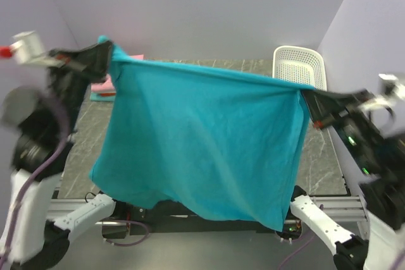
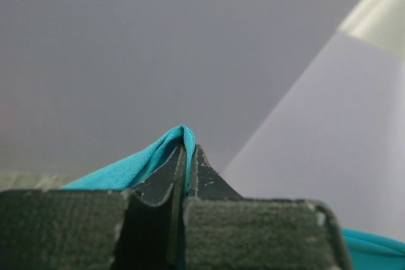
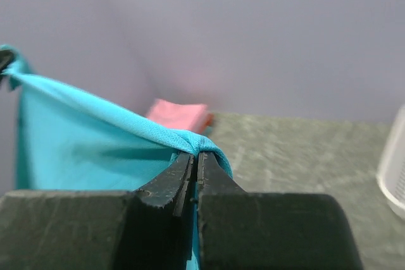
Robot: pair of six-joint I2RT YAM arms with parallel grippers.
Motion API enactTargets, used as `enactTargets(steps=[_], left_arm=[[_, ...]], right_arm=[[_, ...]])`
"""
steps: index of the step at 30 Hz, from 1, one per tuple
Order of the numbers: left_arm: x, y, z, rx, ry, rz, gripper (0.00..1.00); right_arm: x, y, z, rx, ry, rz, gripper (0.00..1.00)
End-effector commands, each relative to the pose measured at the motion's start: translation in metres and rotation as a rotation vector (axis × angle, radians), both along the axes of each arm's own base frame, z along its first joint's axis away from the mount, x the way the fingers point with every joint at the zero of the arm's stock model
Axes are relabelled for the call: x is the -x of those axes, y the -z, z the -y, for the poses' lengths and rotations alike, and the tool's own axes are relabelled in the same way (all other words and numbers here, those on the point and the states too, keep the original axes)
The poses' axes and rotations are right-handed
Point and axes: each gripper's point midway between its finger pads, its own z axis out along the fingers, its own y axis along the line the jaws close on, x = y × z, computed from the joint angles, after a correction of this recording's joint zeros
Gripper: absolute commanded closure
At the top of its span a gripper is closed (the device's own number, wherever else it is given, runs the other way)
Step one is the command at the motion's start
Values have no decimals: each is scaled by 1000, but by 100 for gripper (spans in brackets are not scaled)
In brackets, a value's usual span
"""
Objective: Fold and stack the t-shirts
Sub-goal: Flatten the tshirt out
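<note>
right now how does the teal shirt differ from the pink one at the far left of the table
Pose: the teal t-shirt hangs in the air, pinched at its top corners by the left gripper and right gripper; the pink t-shirt lies on the table. Shape: the teal one is opened out wide; the pink one is a compact, folded-looking pile. Both are plain cloth.

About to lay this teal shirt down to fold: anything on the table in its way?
Nothing visible does. The teal cloth t-shirt hangs between the left hand and right hand; the folded pink stack sits far left, the white lattice basket far right. The middle of the table is hidden behind it.
</note>
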Motion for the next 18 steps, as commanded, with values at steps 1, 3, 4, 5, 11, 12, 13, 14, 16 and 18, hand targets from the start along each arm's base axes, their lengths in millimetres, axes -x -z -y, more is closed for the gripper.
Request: enactTargets(steps=[1,3,4,5,11,12,13,14,16,18], left_arm=[[-115,82,-1,-160,-261,-231,99],[-172,150,11,-263,-321,-405,99],[-190,183,6,-295,-390,-479,99],[-206,212,7,-331,-421,-539,99],[-283,417,53,-588,-302,-888,60],[-295,443,57,-611,-305,-941,36],[-292,458,53,-632,-322,-1002,26],[-294,463,52,-628,-340,-1024,11],[-294,465,55,-618,-325,-1030,1],[-287,454,63,-581,-266,-989,0]], right_arm=[[-117,76,25,85,350,-276,100],[-153,110,30,131,428,-370,100],[-183,155,22,193,425,-482,100],[-200,173,20,204,416,-518,100],[-274,342,24,295,361,-876,93],[-288,361,29,327,388,-933,69],[-291,368,33,353,403,-965,58],[-287,377,35,384,409,-1014,50],[-291,378,39,395,432,-1018,37],[-289,367,35,377,407,-977,29]])
